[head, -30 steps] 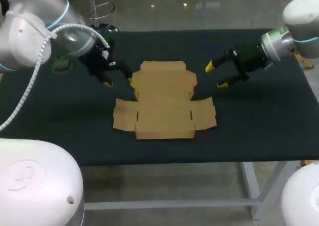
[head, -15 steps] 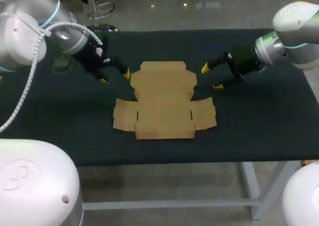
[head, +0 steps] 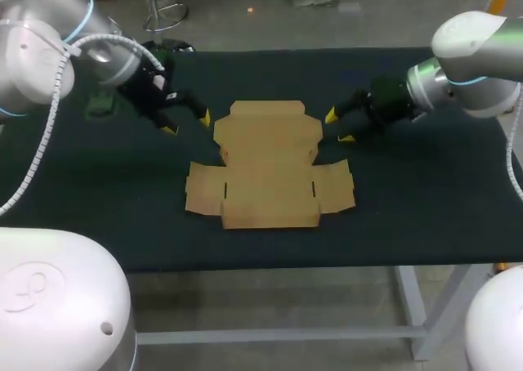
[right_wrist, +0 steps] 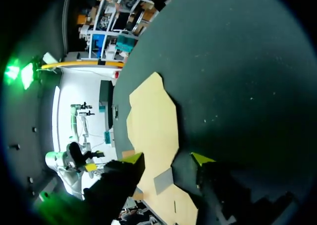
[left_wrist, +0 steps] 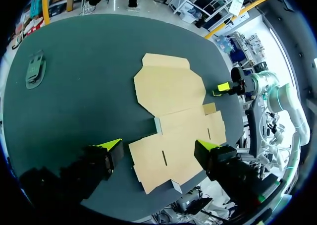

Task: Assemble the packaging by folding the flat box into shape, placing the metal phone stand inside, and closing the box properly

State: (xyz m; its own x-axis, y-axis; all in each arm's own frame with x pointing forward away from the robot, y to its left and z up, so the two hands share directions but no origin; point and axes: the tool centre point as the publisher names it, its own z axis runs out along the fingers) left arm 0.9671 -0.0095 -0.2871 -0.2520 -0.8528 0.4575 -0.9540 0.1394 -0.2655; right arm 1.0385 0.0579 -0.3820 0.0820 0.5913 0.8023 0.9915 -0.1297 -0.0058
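The flat brown cardboard box (head: 270,163) lies unfolded in the middle of the dark table. My left gripper (head: 186,120) hovers open just off the box's far left corner; in its wrist view the fingers (left_wrist: 158,145) straddle the cardboard (left_wrist: 173,106) from above. My right gripper (head: 337,127) is open at the box's right edge, beside a side flap. In its wrist view the cardboard's edge (right_wrist: 153,126) lies ahead of and between the fingers (right_wrist: 167,159), not pinched. A grey-green metal phone stand (head: 102,103) (left_wrist: 34,71) lies flat at the table's far left.
The table's dark mat (head: 425,191) stretches bare to the right and in front of the box. My right gripper (left_wrist: 225,87) shows across the box in the left wrist view. My left gripper (right_wrist: 84,163) shows far off in the right wrist view.
My right gripper has moved left to the box's right edge and its fingers have drawn closer together. My left gripper has shifted slightly toward the far side.
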